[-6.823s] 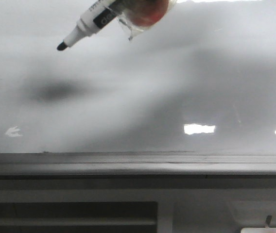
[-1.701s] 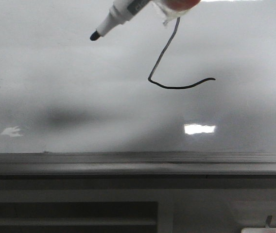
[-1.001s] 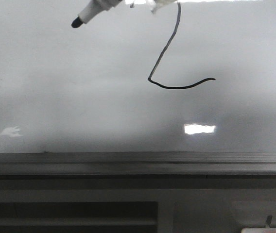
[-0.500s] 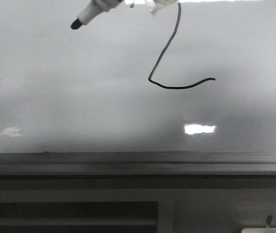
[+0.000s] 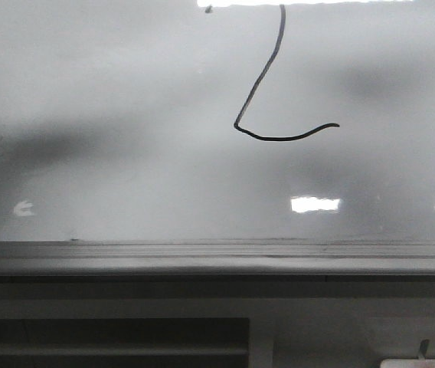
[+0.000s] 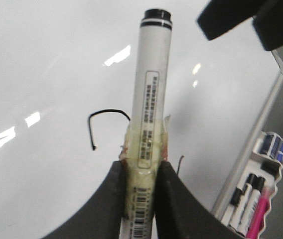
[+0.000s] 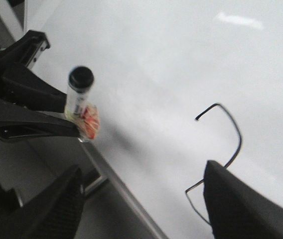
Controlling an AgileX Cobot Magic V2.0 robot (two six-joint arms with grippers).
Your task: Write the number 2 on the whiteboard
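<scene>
Number 2 [image 6: 104, 122] beside tool-held marker [image 6: 150, 99]

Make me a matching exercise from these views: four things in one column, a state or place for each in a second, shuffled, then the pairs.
Things:
1. marker
2. number 2
3. right gripper
4. spare markers

States or places:
A. open, holding nothing
B. drawn in black on the whiteboard
C. clamped in the left gripper
D. in a tray beside the board's edge

Pairs: 1-C, 2-B, 3-A, 4-D
</scene>
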